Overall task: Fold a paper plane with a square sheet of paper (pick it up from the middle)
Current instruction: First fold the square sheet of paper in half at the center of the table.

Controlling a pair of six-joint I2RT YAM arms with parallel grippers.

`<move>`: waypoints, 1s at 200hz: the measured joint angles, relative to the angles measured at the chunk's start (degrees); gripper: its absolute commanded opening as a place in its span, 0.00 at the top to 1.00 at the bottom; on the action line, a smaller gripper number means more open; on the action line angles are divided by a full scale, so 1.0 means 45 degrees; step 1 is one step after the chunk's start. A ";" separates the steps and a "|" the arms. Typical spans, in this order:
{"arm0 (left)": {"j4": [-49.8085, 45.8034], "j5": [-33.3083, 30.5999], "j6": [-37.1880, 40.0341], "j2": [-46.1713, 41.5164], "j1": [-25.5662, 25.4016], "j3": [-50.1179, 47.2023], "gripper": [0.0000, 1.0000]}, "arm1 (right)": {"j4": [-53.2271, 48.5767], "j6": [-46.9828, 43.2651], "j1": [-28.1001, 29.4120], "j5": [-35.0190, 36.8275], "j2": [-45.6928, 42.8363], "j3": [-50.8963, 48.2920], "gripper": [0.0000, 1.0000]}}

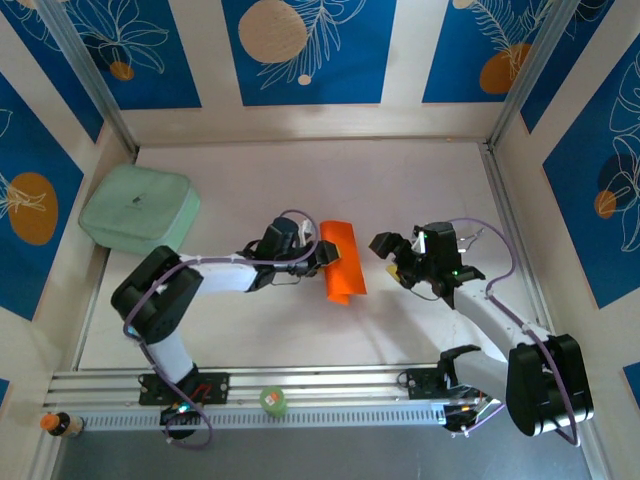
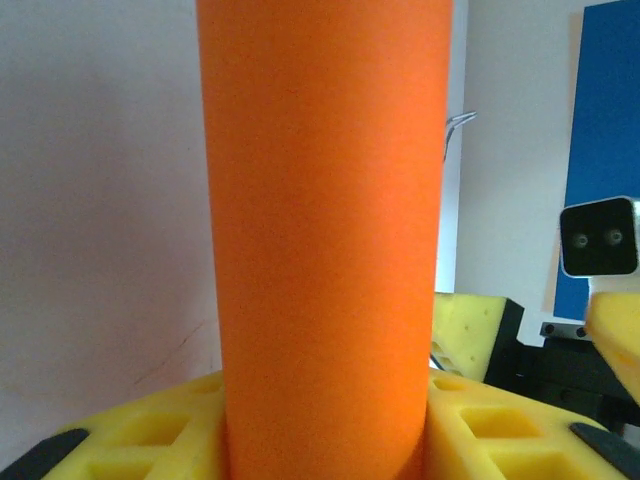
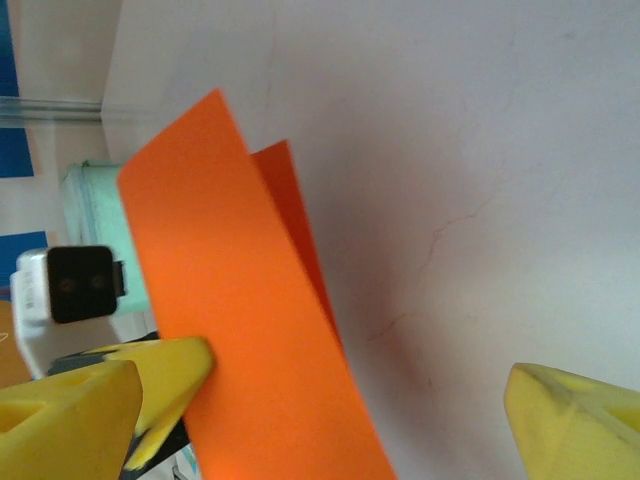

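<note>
The square sheet of paper [image 1: 340, 262] is bright orange, bent over on itself into a loose curved strip, and lifted off the white table [image 1: 300, 180] near its middle. My left gripper [image 1: 322, 256] is shut on its left side. In the left wrist view the paper [image 2: 325, 230] rises as a wide orange band between the yellow pads [image 2: 150, 432]. My right gripper [image 1: 392, 258] stands open just right of the sheet, apart from it. Its wrist view shows both layers of the paper [image 3: 230, 300] at the left, with its fingers [image 3: 572, 412] spread wide.
A pale green cushion-like pad [image 1: 138, 208] lies at the back left of the table. A small green round object [image 1: 273, 400] sits on the front rail [image 1: 330, 385] between the arm bases. Walls close the table on three sides.
</note>
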 measured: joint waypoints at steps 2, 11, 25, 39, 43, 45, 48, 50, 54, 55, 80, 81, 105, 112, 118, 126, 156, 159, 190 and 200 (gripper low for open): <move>0.0073 0.0049 -0.0053 0.0063 0.0000 0.0005 0.59 | 0.0024 -0.0005 0.0000 -0.0019 -0.0005 0.0000 0.07; 0.0253 0.0175 -0.0180 0.0277 0.0000 0.0005 0.59 | 0.0112 -0.0010 -0.0015 -0.0083 -0.0010 0.0000 0.07; 0.0335 0.0374 -0.0219 0.0559 0.0000 0.0000 0.59 | 0.0194 -0.0039 -0.0034 -0.0131 -0.0010 0.0000 0.07; 0.0321 0.0510 -0.0204 0.0709 0.0000 0.0005 0.58 | 0.0248 -0.0039 -0.0034 -0.0160 -0.0010 0.0000 0.07; 0.0291 0.0534 -0.0199 0.0729 0.0000 0.0005 0.58 | 0.0262 -0.0039 -0.0034 -0.0175 -0.0010 0.0000 0.07; 0.0282 0.0544 -0.0199 0.0743 0.0000 0.0005 0.58 | 0.0267 -0.0039 -0.0034 -0.0175 -0.0010 0.0000 0.07; 0.0238 0.0573 -0.0170 0.0763 0.0000 0.0005 0.58 | 0.0282 -0.0039 -0.0034 -0.0194 -0.0010 0.0000 0.07; 0.0223 0.0583 -0.0165 0.0777 0.0000 0.0005 0.58 | 0.0291 -0.0039 -0.0034 -0.0209 -0.0005 0.0000 0.07; 0.0180 0.0602 -0.0151 0.0801 0.0000 0.0005 0.58 | 0.0311 -0.0039 -0.0034 -0.0228 -0.0005 0.0000 0.07; 0.0155 0.0612 -0.0151 0.0811 0.0000 0.0010 0.58 | 0.0316 -0.0039 -0.0034 -0.0228 0.0000 0.0000 0.07; -0.0335 0.0622 0.0151 0.1001 0.0000 0.0024 0.56 | 0.0471 -0.0044 -0.0044 -0.0393 0.0102 0.0000 0.07; -0.0374 0.0617 0.0175 0.1015 0.0000 0.0029 0.56 | 0.0486 -0.0044 -0.0044 -0.0413 0.0117 0.0000 0.07; -0.1093 0.0602 0.0534 0.1185 0.0000 0.0087 0.53 | 0.0505 -0.0044 -0.0044 -0.0559 0.0345 0.0000 0.07; -0.1399 0.0568 0.0719 0.1214 0.0000 0.0146 0.51 | 0.0505 -0.0049 -0.0044 -0.0602 0.0423 0.0000 0.07; -0.1651 0.0559 0.0845 0.1224 0.0000 0.0214 0.50 | 0.0520 -0.0049 -0.0044 -0.0622 0.0491 0.0000 0.07; -0.1928 0.0525 0.1025 0.1224 0.0000 0.0350 0.48 | 0.0529 -0.0053 -0.0039 -0.0680 0.0588 0.0000 0.07; -0.3274 0.0228 0.1846 0.1166 0.0000 0.0942 0.43 | 0.0539 -0.0087 0.0049 -0.0826 0.0874 0.0005 0.07; -0.3385 0.0214 0.1865 0.1151 0.0000 0.0986 0.42 | 0.0539 -0.0087 0.0063 -0.0840 0.0894 0.0005 0.07; -0.5124 -0.0500 0.2861 0.0797 0.0000 0.1413 0.36 | 0.0554 -0.0092 0.0238 -0.0937 0.1185 0.0063 0.07; -0.5673 -0.0729 0.3084 0.0685 0.0000 0.1540 0.35 | 0.0563 -0.0092 0.0291 -0.0981 0.1282 0.0078 0.07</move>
